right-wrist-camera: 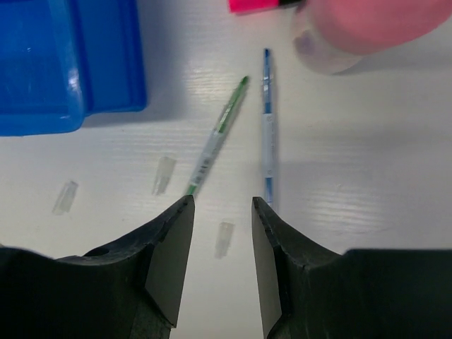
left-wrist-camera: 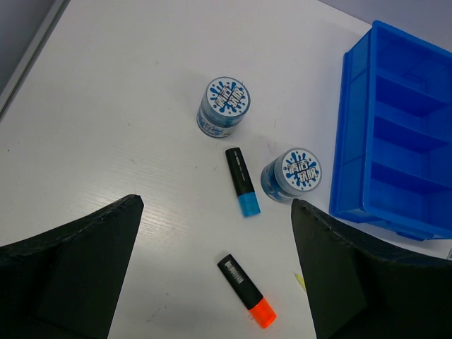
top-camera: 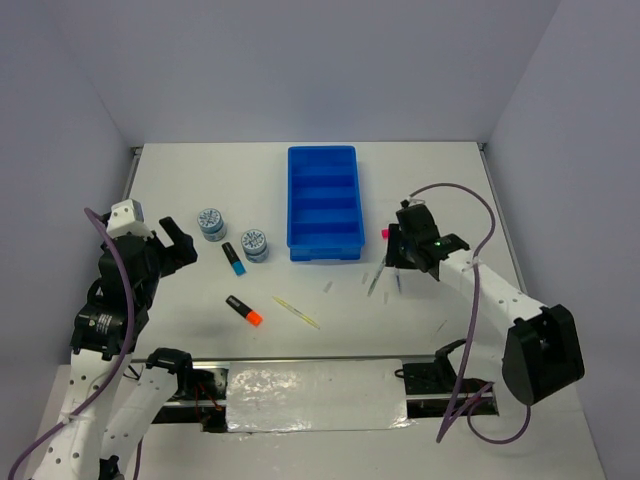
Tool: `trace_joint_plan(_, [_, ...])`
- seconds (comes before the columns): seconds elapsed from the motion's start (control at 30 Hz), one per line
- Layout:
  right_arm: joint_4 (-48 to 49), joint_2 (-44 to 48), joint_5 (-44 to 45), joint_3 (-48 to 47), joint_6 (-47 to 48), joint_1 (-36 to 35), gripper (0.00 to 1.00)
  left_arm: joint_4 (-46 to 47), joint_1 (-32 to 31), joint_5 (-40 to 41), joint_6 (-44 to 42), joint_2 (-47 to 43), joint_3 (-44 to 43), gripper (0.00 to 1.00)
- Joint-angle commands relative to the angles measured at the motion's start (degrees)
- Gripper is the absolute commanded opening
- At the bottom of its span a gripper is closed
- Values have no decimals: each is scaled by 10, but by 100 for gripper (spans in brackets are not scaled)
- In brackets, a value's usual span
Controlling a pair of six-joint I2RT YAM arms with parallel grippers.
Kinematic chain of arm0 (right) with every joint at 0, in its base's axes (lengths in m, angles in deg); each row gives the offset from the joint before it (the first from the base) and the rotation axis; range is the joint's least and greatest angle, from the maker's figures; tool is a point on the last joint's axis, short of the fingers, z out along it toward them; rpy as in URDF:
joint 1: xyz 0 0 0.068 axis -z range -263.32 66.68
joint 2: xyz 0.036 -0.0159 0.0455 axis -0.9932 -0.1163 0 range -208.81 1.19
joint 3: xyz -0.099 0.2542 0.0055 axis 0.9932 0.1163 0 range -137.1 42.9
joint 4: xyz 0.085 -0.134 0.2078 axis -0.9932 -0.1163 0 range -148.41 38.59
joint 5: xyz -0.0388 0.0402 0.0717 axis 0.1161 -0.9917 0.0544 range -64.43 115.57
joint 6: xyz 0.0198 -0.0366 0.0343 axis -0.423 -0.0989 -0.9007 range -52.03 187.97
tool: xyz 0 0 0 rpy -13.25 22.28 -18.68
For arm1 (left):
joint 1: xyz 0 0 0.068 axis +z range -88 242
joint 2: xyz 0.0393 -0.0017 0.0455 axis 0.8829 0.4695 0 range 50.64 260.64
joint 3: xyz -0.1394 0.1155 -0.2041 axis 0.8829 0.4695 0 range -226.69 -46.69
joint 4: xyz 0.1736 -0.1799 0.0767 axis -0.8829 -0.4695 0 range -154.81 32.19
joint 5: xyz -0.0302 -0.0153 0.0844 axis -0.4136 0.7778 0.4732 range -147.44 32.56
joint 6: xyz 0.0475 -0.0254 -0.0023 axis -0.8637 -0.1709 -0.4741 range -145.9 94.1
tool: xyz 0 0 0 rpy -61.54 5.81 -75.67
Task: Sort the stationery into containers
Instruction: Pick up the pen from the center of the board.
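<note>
1. The left gripper [left-wrist-camera: 215,205] hangs above the worktop [top-camera: 450,180] with its jaws spread wide. It holds nothing and touches nothing.
2. The left wrist view shows two round tubs [left-wrist-camera: 224,106] [left-wrist-camera: 292,173] with patterned lids. A blue-ended marker [left-wrist-camera: 242,181] lies between them, just beside the nearer tub. An orange-ended marker [left-wrist-camera: 246,291] lies apart, closer to the camera. The blue tray [left-wrist-camera: 346,141] stands to their right.
3. The right gripper [right-wrist-camera: 221,205] has its jaws drawn to a narrow gap and grips nothing. The lower end of a green stick [right-wrist-camera: 215,138] lies just beside one fingertip [right-wrist-camera: 185,205].
4. Only the right wrist view shows these clearly:
   - a blue stick [right-wrist-camera: 267,127] lying near the green one
   - three small clear caps [right-wrist-camera: 164,175] on the worktop
   - a blurred pink cylinder [right-wrist-camera: 367,28] and a pink marker end [right-wrist-camera: 258,5] at the top edge
5. Only the top view fully shows a thin yellow stick [top-camera: 296,312] near the orange-ended marker. All the stationery lies on the worktop outside the tray.
</note>
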Motion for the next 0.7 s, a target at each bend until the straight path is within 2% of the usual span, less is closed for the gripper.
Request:
trace_joint_plan(0.0, [1, -11, 67, -19, -99, -55, 46, 28, 3, -4, -17, -3, -1, 99])
trace_joint_plan(0.1, [-1, -42, 121, -22, -158, -85, 44, 28, 3, -5, -17, -3, -1, 99])
trace_joint_plan(0.23, [-4, -88, 160, -27, -230, -89, 43, 28, 2, -7, -18, -4, 0, 99])
trace_joint_plan(0.5, [23, -155, 154, -39, -243, -92, 42, 30, 0, -11, -20, -3, -1, 99])
trace_joint_plan(0.67, [38, -167, 158, -35, -254, -93, 42, 30, -1, -11, -20, -8, 0, 99])
